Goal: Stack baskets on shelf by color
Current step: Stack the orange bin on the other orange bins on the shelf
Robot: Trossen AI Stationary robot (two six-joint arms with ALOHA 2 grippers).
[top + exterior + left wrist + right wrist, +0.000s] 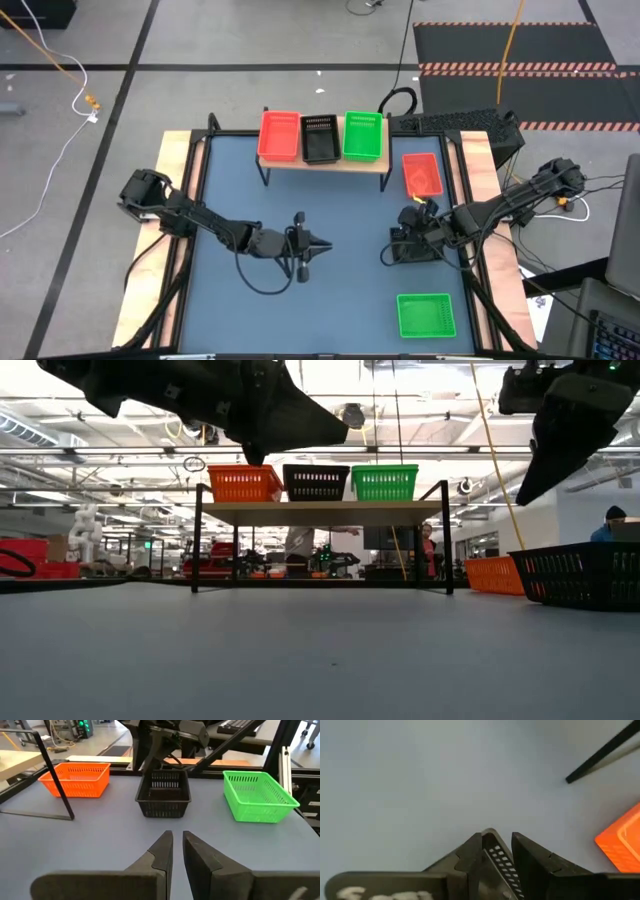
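Note:
The wooden shelf (325,164) stands at the table's far edge. On its top rest a red basket (279,135), a black basket (320,138) and a green basket (363,136), left to right. A loose red basket (422,173) lies right of the shelf, and a green basket (426,315) sits near the table's near right corner. My right gripper (405,245) hovers part open above another black basket (163,792) between those two. My left gripper (318,247) hovers shut over the table's middle and touches nothing. My right gripper holds its two fingers apart above the black basket, coming from above and pointing down. The basket (585,573) sits level under the gripper. Its base rests on the table.
Open blue table (250,190) lies between the shelf and the arms and along the near left. A black shelf leg (602,752) shows ahead of my right gripper. A keyboard (455,123) lies beyond the near right corner. People stand in the room behind the shelf.

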